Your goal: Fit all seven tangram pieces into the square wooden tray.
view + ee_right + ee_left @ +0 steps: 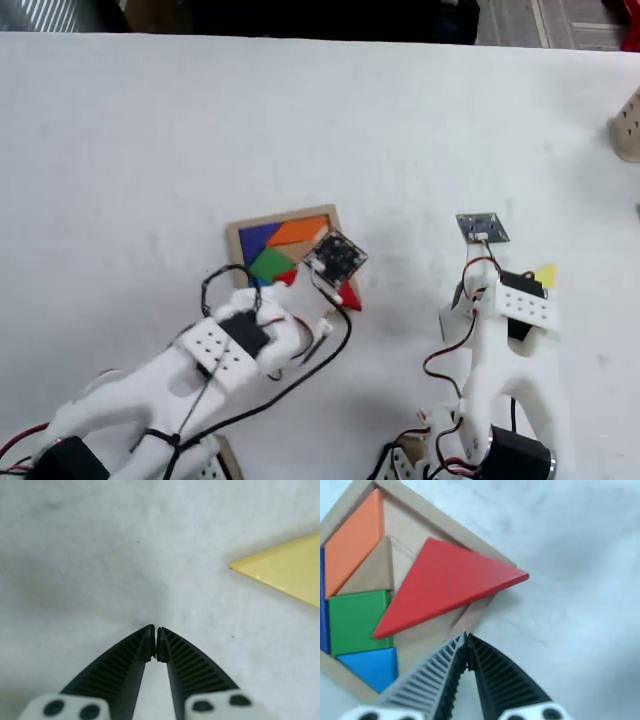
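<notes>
I can read no text, number, label or sign anywhere in my feeds. The left wrist board (pixel 335 257) and the right wrist board (pixel 482 227) show only specks too small for me to make out, and the wooden tray (pixel 236 238) has a plain rim
</notes>
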Controlling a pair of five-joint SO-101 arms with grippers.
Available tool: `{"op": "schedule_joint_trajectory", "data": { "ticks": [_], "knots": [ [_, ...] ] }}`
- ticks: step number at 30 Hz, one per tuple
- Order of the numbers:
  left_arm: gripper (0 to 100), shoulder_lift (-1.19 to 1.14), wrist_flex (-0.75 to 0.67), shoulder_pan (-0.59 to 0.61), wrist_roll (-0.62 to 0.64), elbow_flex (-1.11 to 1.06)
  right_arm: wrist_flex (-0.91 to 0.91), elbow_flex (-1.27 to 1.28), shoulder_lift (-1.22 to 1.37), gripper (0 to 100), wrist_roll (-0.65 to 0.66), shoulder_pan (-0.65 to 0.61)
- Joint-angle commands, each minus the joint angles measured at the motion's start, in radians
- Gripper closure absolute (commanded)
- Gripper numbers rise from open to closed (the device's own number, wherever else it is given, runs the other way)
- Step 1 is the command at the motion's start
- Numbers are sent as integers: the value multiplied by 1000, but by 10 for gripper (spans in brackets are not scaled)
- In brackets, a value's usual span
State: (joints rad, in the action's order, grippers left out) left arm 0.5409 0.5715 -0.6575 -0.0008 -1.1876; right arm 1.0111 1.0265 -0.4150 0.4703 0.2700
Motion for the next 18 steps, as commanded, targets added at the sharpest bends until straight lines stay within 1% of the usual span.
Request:
{"op": "schedule_joint_trajectory", "data": {
  "ticks": [1, 4, 7, 13, 18],
  "knots": [
    [977, -58, -117, -104, 104, 83, -12, -5, -1, 981, 12, -8],
    [977, -148, -127, -134, 127, 158, -12, -5, -1, 981, 12, -8],
    [977, -259, -132, -139, 129, 241, -16, -3, -1, 981, 12, -8],
    [977, -495, -129, -105, 129, 416, -16, -3, -1, 981, 12, -8],
    [977, -533, -127, -53, 129, 491, -16, -3, -1, 981, 12, -8]
  ]
}}
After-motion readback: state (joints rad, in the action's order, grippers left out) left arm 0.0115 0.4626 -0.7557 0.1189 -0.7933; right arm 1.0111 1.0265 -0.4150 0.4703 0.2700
